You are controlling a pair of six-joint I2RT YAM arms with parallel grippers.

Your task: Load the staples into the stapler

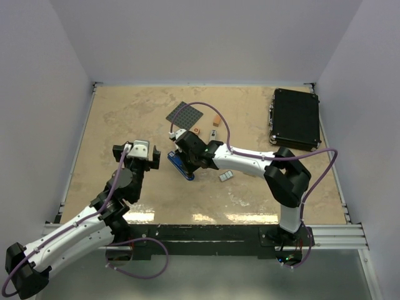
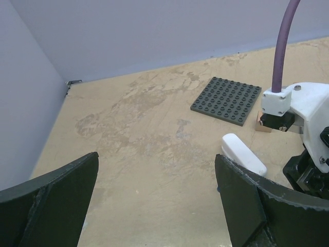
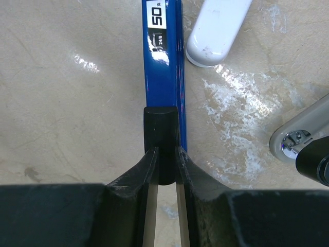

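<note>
Top: right tool clamped on blue stapler; staples lie on table just right of it; left tool open, holding nothing. Left wrist: jaws spread wide above table. Right wrist: jaws pinch stapler's black end piece.

Grey studded plate far centre, small orange block near it, black case far right.

One stapler, one black case, one studded plate, two orange blocks, two arms.

Mottled beige table, pale lavender walls
</note>
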